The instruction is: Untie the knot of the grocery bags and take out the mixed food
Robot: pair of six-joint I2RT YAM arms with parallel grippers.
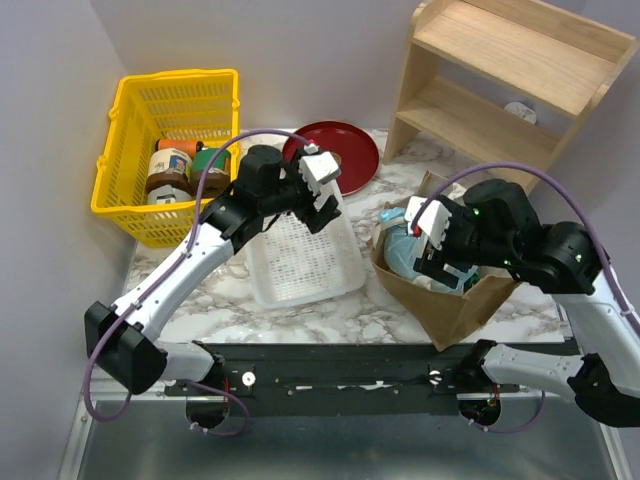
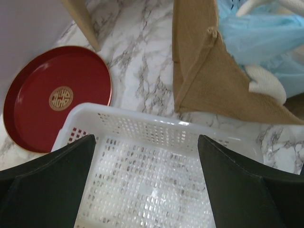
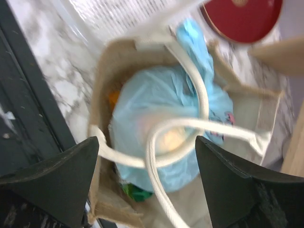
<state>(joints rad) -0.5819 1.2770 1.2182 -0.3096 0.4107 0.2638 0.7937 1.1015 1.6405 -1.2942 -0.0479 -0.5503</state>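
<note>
Right gripper [image 3: 147,142] hangs spread over blue bag [image 3: 156,99] in paper bag [image 3: 100,90]; left gripper [image 2: 147,140] spread over white basket [image 2: 142,124].

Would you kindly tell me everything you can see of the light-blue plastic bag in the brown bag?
The light-blue plastic bag is thin, translucent and crinkled, with a small patch of print on one side. It sits bulging inside the brown bag, filling most of its mouth. Pale yellowish shapes show faintly through the film. The white rope handles lie looped across its top. Whether it is knotted cannot be told here.
</note>
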